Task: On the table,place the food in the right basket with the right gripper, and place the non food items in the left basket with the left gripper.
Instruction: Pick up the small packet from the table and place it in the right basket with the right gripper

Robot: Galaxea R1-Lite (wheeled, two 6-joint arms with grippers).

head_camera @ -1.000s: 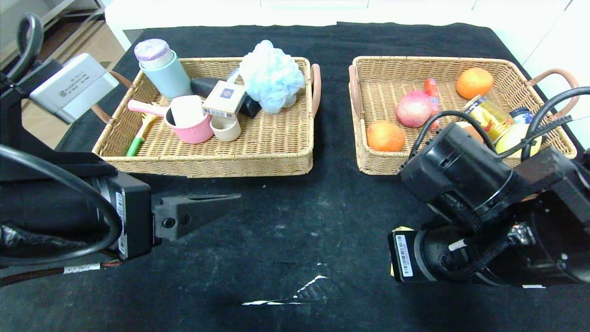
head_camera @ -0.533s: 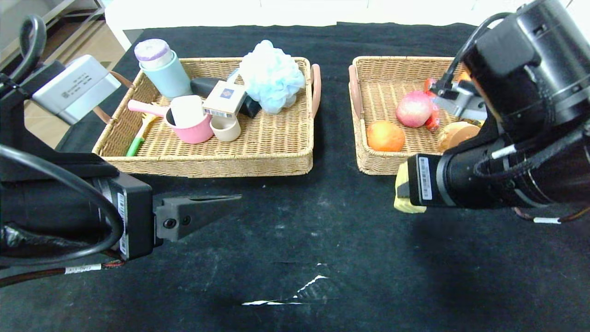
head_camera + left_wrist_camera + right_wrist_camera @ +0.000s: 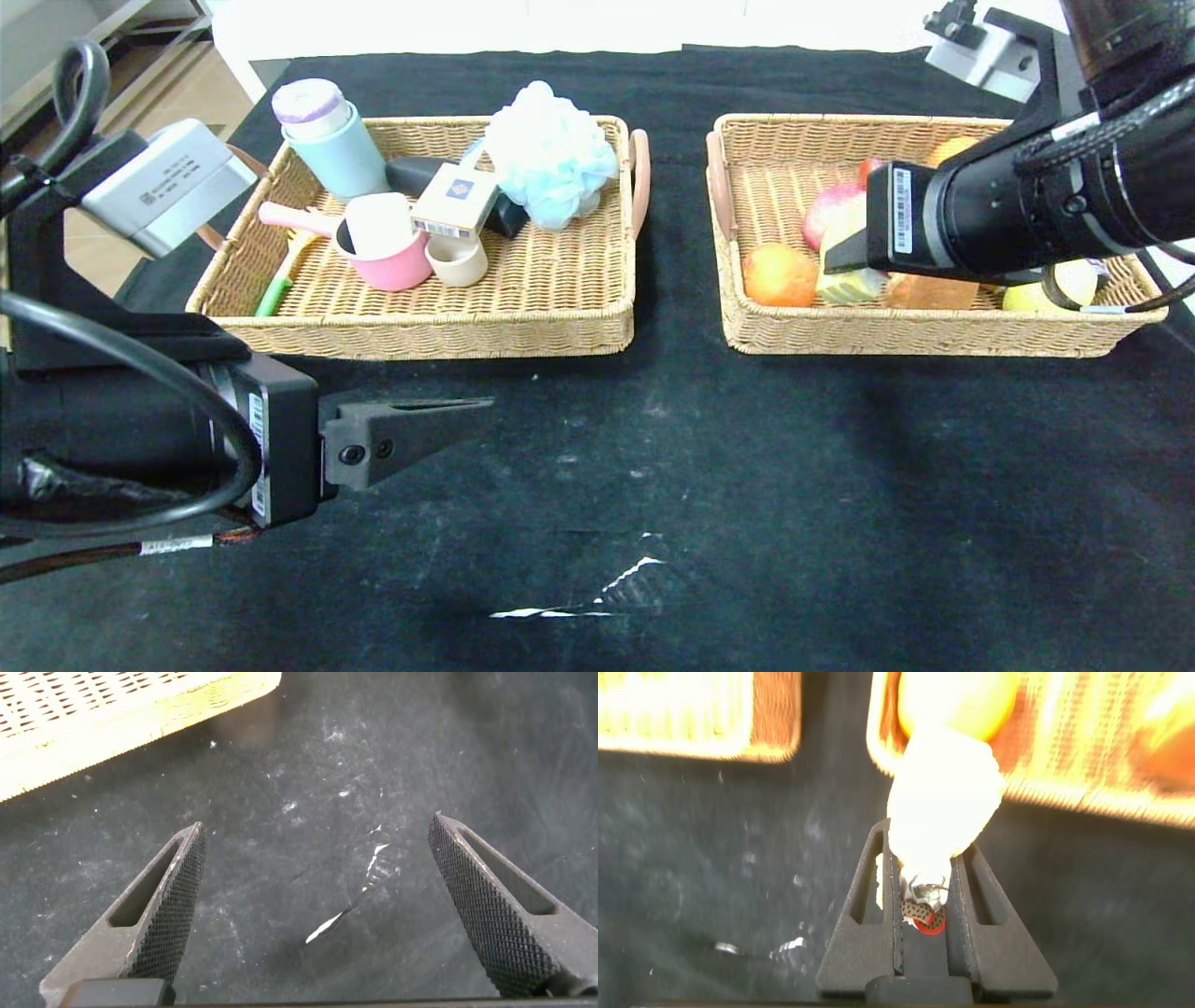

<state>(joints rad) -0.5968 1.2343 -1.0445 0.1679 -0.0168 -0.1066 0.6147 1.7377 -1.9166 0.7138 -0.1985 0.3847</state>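
Note:
My right gripper (image 3: pixel 840 264) is shut on the small yellow wrapped block (image 3: pixel 848 283) and holds it just above the near left part of the right basket (image 3: pixel 915 338). In the right wrist view the gripper (image 3: pixel 924 842) pinches the block (image 3: pixel 945 779) by its tail end. A pink-red peach (image 3: pixel 829 207) and a bumpy orange fruit (image 3: pixel 780 275) lie in that basket. The left basket (image 3: pixel 420 338) holds the pink saucepan (image 3: pixel 392 266), the white bar (image 3: pixel 378 222) and the card box (image 3: pixel 456 201). My left gripper (image 3: pixel 481 403) (image 3: pixel 318 821) hovers open and empty over the black table (image 3: pixel 653 448).
The left basket also holds a blue bath pouf (image 3: pixel 551 154), a teal bottle (image 3: pixel 327 131), a beige cup (image 3: pixel 457 261) and a green-handled tool (image 3: pixel 274 297). Another orange (image 3: pixel 952 149) and a yellow fruit (image 3: pixel 1060 285) sit in the right basket. A whitish tear (image 3: pixel 579 602) marks the cloth.
My right arm rose from the table's near right and swung away from me, carrying the yellow block over the right basket. The left arm barely moved.

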